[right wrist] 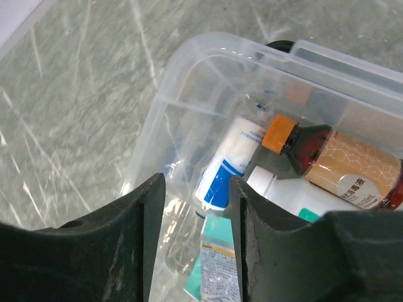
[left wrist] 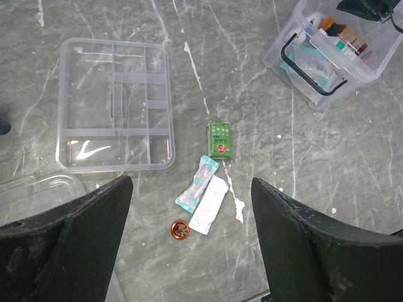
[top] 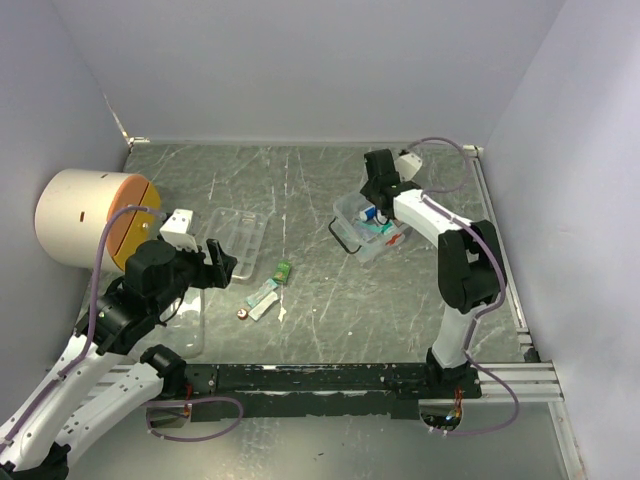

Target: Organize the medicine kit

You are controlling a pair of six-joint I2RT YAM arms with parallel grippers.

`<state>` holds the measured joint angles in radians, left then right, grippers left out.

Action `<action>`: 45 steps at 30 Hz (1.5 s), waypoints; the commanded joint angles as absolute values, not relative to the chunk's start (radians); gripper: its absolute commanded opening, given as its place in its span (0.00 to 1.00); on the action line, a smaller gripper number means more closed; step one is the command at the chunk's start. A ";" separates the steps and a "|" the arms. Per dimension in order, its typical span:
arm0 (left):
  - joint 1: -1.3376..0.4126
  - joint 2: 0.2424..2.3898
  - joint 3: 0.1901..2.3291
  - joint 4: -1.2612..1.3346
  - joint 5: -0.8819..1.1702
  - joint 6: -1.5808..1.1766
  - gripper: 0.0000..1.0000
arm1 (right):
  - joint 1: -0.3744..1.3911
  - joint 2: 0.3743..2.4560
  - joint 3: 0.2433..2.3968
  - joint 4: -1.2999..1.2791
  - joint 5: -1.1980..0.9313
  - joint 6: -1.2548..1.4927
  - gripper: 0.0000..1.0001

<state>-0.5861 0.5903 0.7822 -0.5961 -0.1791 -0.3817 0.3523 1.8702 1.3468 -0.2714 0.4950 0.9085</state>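
The medicine kit's clear case (top: 350, 212) with a black handle (left wrist: 306, 69) stands at the right back of the table. In it lie a white-and-blue tube (right wrist: 227, 160), a brown bottle with an orange cap (right wrist: 343, 160) and flat packets. My right gripper (right wrist: 196, 189) hovers just over the case's left end, jaws apart, nothing between them. The clear divided tray (left wrist: 116, 104) lies empty at the left. A green packet (left wrist: 220, 139), two sachets (left wrist: 203, 192) and a small copper round piece (left wrist: 180, 229) lie loose mid-table. My left gripper (left wrist: 191, 195) hangs wide open above them.
A big white-and-orange cylinder (top: 85, 218) lies on its side at the far left. A clear lid (left wrist: 38, 185) rests near the left arm. A black rail (top: 330, 378) runs along the near edge. Walls close in the back and both sides.
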 commanded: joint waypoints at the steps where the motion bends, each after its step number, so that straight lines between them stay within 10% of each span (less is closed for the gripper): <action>1: -0.587 0.590 0.776 -0.589 -0.190 -0.377 0.88 | 0.339 1.863 1.374 -0.283 0.321 0.737 0.43; 45: -0.578 0.570 0.775 -0.594 -0.196 -0.380 0.87 | 0.352 1.853 1.396 -0.787 0.174 0.443 0.30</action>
<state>-0.5842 0.5797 0.7818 -0.5964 -0.1802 -0.3817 0.3492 1.9018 1.4097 -0.7261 0.1368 0.4641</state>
